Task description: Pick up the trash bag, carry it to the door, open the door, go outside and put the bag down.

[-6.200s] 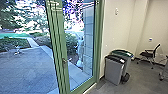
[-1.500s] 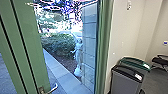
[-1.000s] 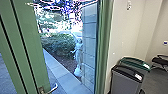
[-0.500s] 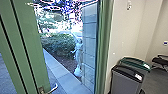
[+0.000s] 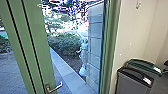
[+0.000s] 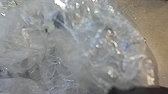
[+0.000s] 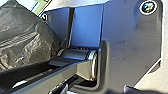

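Pale-walled room by a green door [image 5: 46, 62], crumpled translucent trash bag [image 6: 82, 47], glossy creases, claws spread or pressed together, cannot tell.

The green door [image 5: 41, 50] stands in your way. You have room to reach its handle [image 5: 56, 87]. Two bins [image 5: 132, 83] stand on the right, by the wall [image 5: 136, 37].

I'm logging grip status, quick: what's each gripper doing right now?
Left: can't be told; crumpled plastic shows close at its wrist camera.
Right: can't be told; a dark bag shows in its wrist view.
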